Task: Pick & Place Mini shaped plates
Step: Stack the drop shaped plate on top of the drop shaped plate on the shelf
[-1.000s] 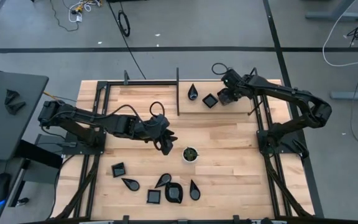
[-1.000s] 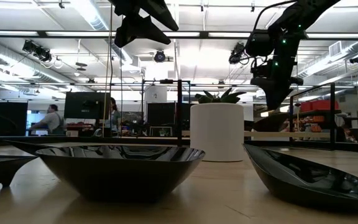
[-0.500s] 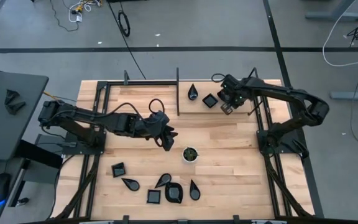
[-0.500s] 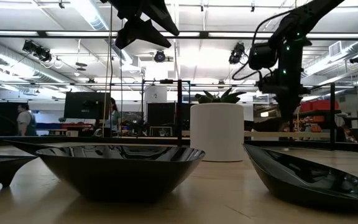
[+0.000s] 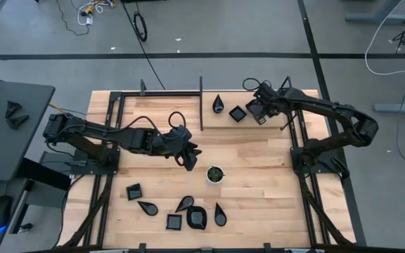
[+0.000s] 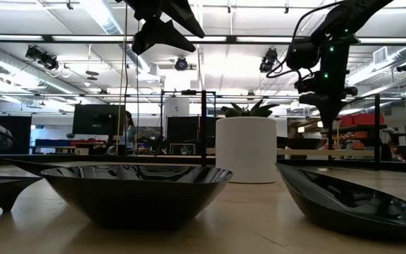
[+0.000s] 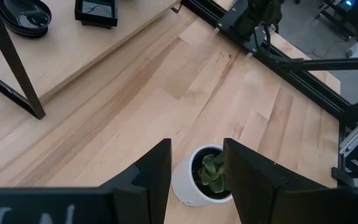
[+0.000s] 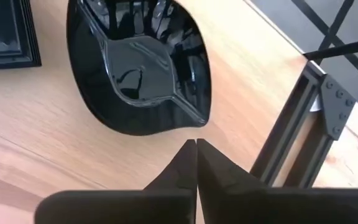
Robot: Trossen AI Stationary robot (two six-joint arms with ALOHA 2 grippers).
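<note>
Right gripper (image 5: pixel 262 117) now nearer frame rail (image 5: pixel 292 119), beside leaf plate (image 8: pixel 143 68).

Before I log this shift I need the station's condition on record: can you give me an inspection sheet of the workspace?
Surface: wooden table, dark frame rails along its edges.
Job's things: six black plates grouped at the near edge; a teardrop plate, a square plate and a rounded plate at the far end.
Clutter: white cup with green inside, mid-table.
Grippers: left claw open, hovering to the left of the white cup; right claw shut and empty, above the rounded plate's edge.
Cables: loose cables on the floor beyond the table.
Surroundings: dark desk beside the table; open hall with monitors behind; a person standing far off.
</note>
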